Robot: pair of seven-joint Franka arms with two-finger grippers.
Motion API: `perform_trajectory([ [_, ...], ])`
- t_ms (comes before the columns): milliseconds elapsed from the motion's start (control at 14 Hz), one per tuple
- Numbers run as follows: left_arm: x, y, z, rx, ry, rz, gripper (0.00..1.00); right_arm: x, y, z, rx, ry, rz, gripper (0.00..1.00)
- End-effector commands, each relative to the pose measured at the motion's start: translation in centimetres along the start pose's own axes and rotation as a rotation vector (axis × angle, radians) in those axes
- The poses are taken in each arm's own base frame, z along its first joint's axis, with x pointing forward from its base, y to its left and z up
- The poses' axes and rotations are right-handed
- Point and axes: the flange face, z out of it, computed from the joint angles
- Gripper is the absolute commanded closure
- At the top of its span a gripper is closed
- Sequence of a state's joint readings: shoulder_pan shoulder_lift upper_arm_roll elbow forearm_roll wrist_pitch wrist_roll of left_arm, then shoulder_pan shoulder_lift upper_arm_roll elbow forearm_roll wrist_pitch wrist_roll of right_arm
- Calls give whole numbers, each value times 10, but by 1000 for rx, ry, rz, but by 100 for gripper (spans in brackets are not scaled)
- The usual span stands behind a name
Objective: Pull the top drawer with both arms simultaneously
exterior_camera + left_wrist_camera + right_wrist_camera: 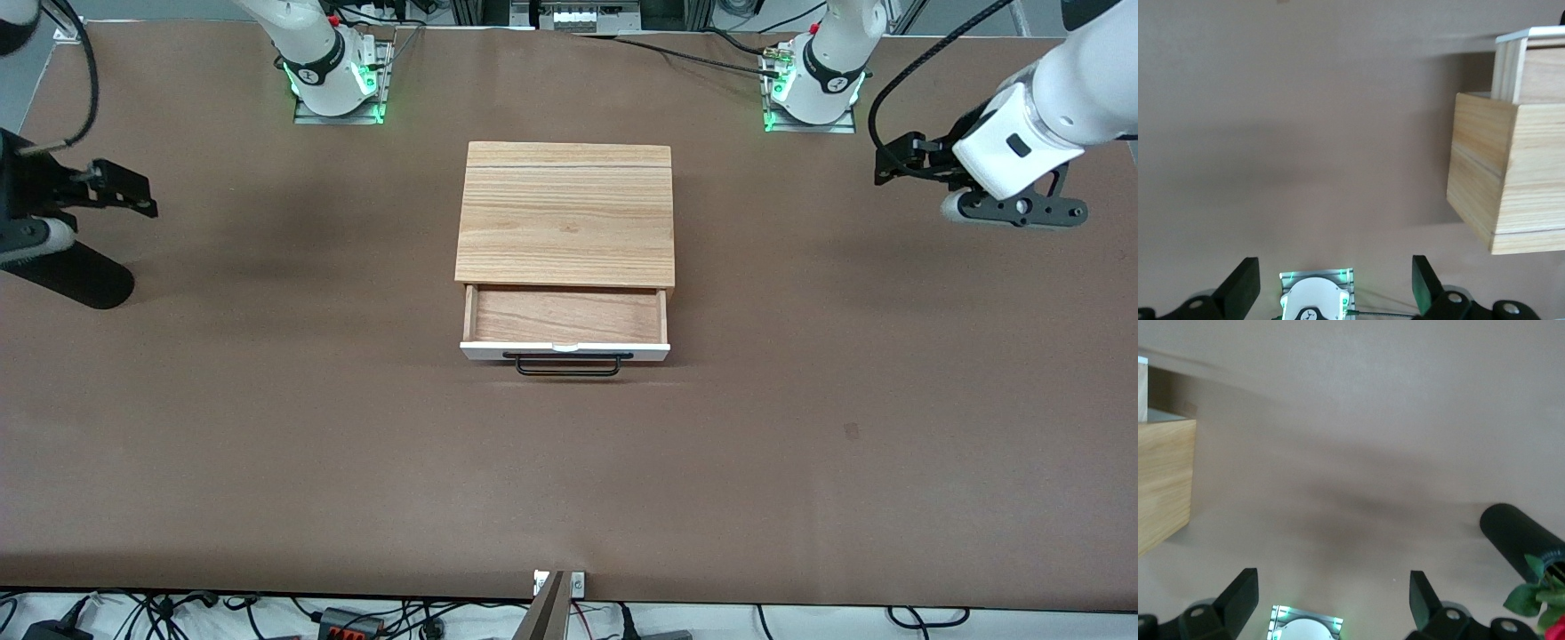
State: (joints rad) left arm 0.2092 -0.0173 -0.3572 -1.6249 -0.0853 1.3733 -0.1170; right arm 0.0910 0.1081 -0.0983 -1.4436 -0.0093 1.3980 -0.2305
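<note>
The top drawer point(565, 316) stands pulled out of the wooden cabinet point(566, 213) at mid-table, showing its light wood inside. Its white front panel point(565, 352) and black wire handle point(569, 365) face the front camera. My left gripper point(892, 163) hangs open over bare table toward the left arm's end, well apart from the cabinet. My right gripper point(129, 191) hangs open over the right arm's end, holding nothing. The left wrist view shows open fingers point(1243, 287), the cabinet's side point(1511, 173) and the drawer's side point(1531, 67). The right wrist view shows open fingers point(1421, 597) and the cabinet's corner point(1161, 487).
A black cylinder point(76, 276) stands on the table below my right gripper; green leaves and a red flower point(1538, 597) show at its mouth. The arm bases point(333, 80) point(813, 84) glow green along the table's farther edge. A small post point(556, 604) stands at the nearer edge.
</note>
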Motion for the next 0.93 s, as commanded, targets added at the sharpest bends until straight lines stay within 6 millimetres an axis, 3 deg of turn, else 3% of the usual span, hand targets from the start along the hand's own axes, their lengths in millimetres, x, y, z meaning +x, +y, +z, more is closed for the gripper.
perform_trajectory([
  [0,-22,7,5,41,26,-8,0,-22,-20,19,-26,57,92,0],
  [143,-23,4,7,42,14,-13,0,-26,-20,24,-26,91,150,0],
  [429,-39,7,18,62,1,-123,0,-33,21,27,-13,86,236,0],
  [857,-45,7,25,62,-5,-129,0,-25,20,31,-15,78,230,0],
])
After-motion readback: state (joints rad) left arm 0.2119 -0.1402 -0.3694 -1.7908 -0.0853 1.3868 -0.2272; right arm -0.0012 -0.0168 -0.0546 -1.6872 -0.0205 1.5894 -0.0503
